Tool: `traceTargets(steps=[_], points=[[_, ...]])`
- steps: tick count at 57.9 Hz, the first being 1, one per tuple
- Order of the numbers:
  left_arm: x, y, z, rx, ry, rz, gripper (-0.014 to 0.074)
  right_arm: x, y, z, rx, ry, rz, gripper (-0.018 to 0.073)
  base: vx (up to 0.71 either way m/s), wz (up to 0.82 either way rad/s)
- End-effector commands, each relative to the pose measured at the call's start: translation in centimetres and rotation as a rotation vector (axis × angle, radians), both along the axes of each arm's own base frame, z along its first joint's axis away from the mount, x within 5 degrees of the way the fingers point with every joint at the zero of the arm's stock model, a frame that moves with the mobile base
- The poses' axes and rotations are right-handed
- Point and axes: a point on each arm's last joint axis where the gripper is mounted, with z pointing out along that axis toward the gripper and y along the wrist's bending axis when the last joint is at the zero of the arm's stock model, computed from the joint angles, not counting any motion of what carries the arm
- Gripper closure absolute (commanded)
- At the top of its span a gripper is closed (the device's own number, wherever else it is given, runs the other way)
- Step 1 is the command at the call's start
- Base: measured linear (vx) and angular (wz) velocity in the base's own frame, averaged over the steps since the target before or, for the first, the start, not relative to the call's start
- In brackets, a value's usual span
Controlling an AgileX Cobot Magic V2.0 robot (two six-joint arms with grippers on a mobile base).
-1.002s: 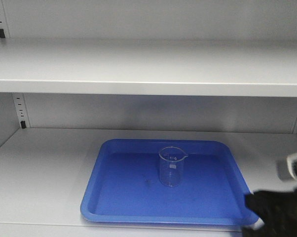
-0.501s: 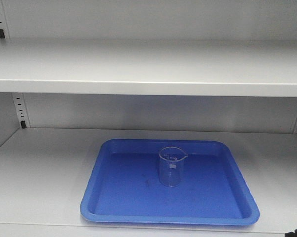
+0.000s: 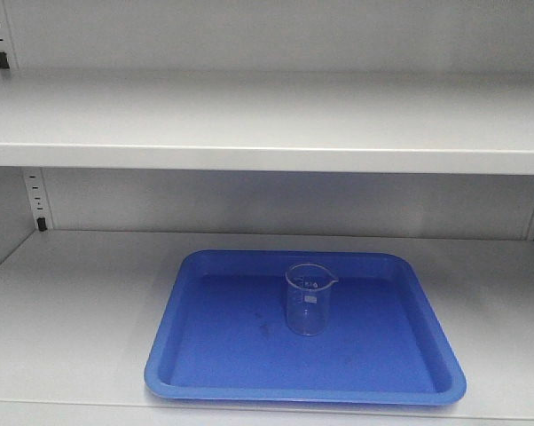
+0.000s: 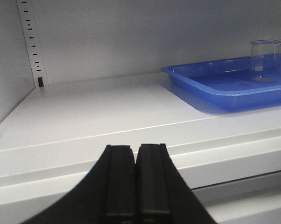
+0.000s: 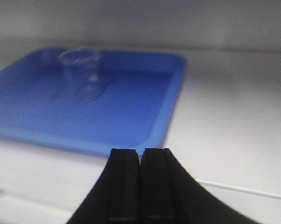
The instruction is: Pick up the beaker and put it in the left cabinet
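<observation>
Two flat shelves of the light grey metal cabinet (image 3: 90, 302) are filling the front view, with slotted rails running up its back corners. Using the blue rectangular plastic tray (image 3: 214, 355) as our landmark: it is sitting on the lower shelf, a little right of centre, near the front edge. Inside that tray, slightly toward its back and close to its middle, the small clear glass beaker (image 3: 310, 299) is standing upright, spout at the rim, faint white marks on its side. Nothing else is lying in the tray, and the beaker looks empty. By my reading the placing is already done, with the glass resting free and nothing gripping it.

Handling, as I judge it: light, rigid, smooth-walled and breakable, so any retake is calling for a gentle squeeze across the mid-body, below the flared rim, clear of the spout.

Down to the smallest players. The left gripper (image 4: 136, 154) is hanging outside the shelf edge, well to the left of the tray, its black fingers pressed together on nothing. The right gripper (image 5: 140, 156) is sitting in front of the tray's near right corner, fingers likewise closed and empty, in a blurred wrist view.
</observation>
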Motion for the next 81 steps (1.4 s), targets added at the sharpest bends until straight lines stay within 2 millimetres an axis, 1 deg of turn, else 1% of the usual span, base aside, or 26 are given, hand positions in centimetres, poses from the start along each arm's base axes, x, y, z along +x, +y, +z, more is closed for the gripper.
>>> traceTargets(steps=[1,10,12,13,18,23,26,30,36,81], points=[[-0.1,0.0,0.3,-0.031,-0.080,-0.004,0.0596,-0.5,-0.9,0.8,0.052,-0.178,-0.068,0.0565,0.00,0.00],[-0.1,0.0,0.3,-0.031,-0.080,-0.004,0.0596,-2.4,-1.9,-2.7,0.066,-0.235,-0.140,0.0565,0.00,0.00],[-0.1,0.0,0.3,-0.031,-0.080,-0.004,0.0596,-3.2,-2.1,-3.9,0.076,-0.250,-0.153,0.0565,0.00,0.00],[-0.1,0.0,0.3,-0.031,-0.080,-0.004,0.0596,-3.6,-2.2,-4.2,0.083,-0.264,-0.158,0.0565,0.00,0.00],[-0.1,0.0,0.3,-0.031,-0.080,-0.004,0.0596,-4.7,-2.4,-6.5,0.091,-0.292,-0.172,0.0565,0.00,0.00],[-0.1,0.0,0.3,-0.031,-0.080,-0.004,0.0596,-5.5,-2.4,-8.2,0.099,-0.335,-0.175,0.0565,0.00,0.00],[-0.1,0.0,0.3,-0.031,-0.079,-0.004,0.0596,-5.5,-2.4,-9.0,0.100,-0.342,-0.172,0.0565,0.00,0.00],[-0.1,0.0,0.3,-0.031,-0.079,-0.004,0.0596,-5.4,-2.5,-9.4,0.090,-0.289,-0.177,0.0565,0.00,0.00],[-0.1,0.0,0.3,-0.031,-0.079,-0.004,0.0596,-5.4,-2.5,-9.6,0.087,-0.270,-0.180,0.0565,0.00,0.01],[-0.1,0.0,0.3,-0.031,-0.079,-0.004,0.0596,-5.4,-2.5,-9.6,0.087,-0.267,-0.181,0.0565,0.00,0.00]])
